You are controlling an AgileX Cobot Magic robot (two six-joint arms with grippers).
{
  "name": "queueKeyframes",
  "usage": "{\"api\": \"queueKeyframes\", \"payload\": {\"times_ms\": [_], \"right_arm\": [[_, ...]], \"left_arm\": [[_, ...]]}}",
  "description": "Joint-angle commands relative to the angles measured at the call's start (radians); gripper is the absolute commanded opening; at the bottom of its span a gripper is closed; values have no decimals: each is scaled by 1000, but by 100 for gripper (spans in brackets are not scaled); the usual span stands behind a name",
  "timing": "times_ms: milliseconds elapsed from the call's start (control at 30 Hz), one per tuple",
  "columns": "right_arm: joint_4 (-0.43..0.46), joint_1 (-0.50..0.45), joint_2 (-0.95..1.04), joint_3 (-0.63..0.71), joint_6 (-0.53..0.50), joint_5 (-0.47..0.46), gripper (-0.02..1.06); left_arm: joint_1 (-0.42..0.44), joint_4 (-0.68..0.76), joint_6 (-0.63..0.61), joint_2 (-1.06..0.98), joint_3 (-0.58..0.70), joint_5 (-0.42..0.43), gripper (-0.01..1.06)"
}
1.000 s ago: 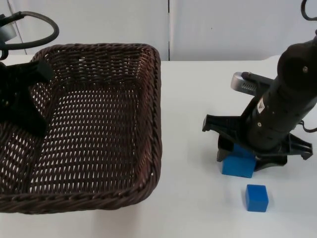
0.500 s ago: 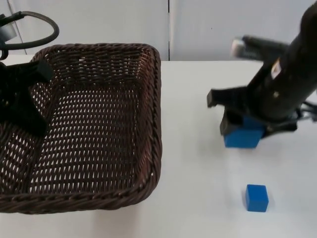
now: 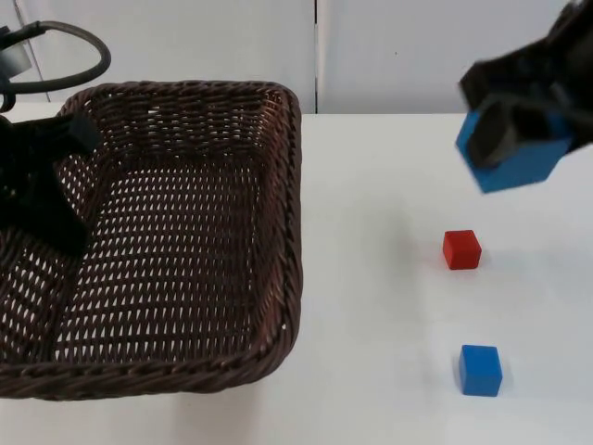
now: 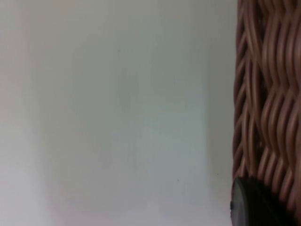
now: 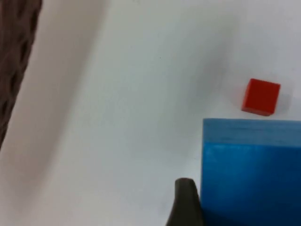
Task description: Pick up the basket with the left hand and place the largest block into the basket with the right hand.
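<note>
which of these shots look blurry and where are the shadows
Top view: the right claw with the large blue block is motion-smeared; the dark wicker basket looks sharp. Right wrist view: soft focus, a broad shadow beside the basket's edge. Left wrist view: basket weave blurred.

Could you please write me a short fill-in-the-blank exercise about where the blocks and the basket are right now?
1. The right end effector holds the large ____ block above the table.
2. The block lying between the held block and the small blue block is ____.
3. The left end effector grips the wicker ____.

Missing words: blue; red; basket
</note>
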Motion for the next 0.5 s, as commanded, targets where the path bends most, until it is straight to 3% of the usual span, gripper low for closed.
{"api": "queueKeyframes", "payload": {"times_ms": [0, 467], "right_arm": [[-7, 5, -50, -6, -40, 35, 0], [-5, 5, -110, -6, -90, 86, 0]], "left_arm": [[2, -32, 4, -17, 2, 4, 0], [2, -32, 4, -17, 2, 4, 0]]}}
